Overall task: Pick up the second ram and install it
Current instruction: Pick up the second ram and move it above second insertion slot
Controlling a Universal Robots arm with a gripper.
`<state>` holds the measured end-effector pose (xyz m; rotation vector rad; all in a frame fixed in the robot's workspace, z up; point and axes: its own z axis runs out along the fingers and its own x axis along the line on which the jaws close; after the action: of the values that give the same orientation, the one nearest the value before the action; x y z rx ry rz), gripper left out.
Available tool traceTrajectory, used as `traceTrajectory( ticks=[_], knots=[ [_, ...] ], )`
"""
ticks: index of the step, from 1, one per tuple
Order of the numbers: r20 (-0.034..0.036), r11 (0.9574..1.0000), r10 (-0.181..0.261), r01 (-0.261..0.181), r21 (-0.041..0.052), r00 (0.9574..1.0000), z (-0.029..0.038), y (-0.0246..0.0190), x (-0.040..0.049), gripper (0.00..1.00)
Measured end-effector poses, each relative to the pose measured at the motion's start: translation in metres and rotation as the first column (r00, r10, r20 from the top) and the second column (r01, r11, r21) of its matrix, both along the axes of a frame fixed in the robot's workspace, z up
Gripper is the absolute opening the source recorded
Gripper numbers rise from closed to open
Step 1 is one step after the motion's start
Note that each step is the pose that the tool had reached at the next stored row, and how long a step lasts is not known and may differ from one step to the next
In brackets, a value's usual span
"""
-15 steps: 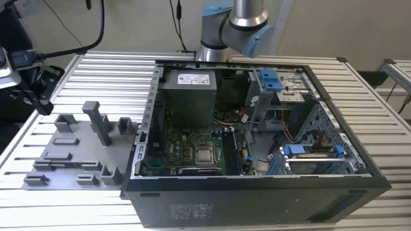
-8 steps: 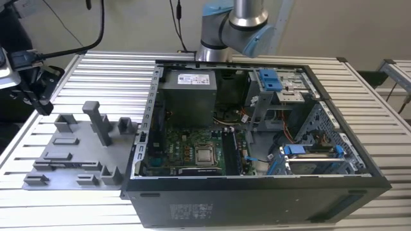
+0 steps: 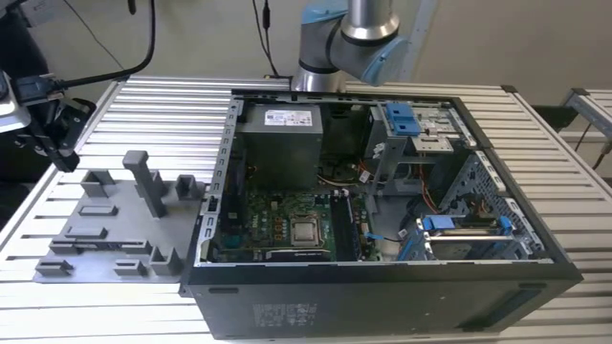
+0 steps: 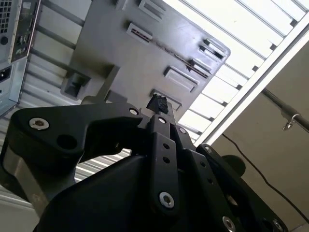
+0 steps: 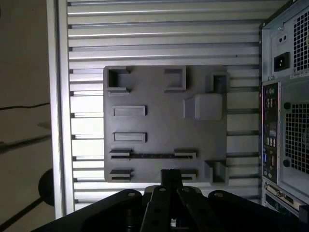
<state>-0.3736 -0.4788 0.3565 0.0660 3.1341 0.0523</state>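
A thin dark strip, the second ram (image 5: 152,155) seen edge-on, stands in the long slot of the grey holder tray (image 5: 159,130); its colour cannot be made out. The second wrist view shows that strip (image 4: 174,50) across the tray (image 4: 111,53). My gripper (image 3: 65,163) hangs above the table at the exterior view's far left, beside the tray's (image 3: 115,208) back corner and touching nothing. In both wrist views its fingertips (image 5: 170,175) (image 4: 158,103) meet, shut and empty, high over the tray, apart from the ram.
An open black computer case (image 3: 383,287) lies at the exterior view's centre and right, its motherboard (image 3: 287,215) facing up. The case's rear panel (image 5: 285,121) borders the tray. Upright grey posts (image 3: 143,179) rise from the tray. The table (image 3: 153,100) is ribbed metal.
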Motion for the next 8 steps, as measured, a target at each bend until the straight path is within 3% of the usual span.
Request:
traceTrajectory(
  ticks=[3,8],
  knots=[
    [0.0001,1.0,0.004,-0.004,0.0,1.0,0.0,-0.0001,0.0,0.11],
    [-0.0001,0.9985,0.055,-0.055,-0.0001,0.9985,0.0001,-0.0001,-0.0002,0.11]
  ],
)
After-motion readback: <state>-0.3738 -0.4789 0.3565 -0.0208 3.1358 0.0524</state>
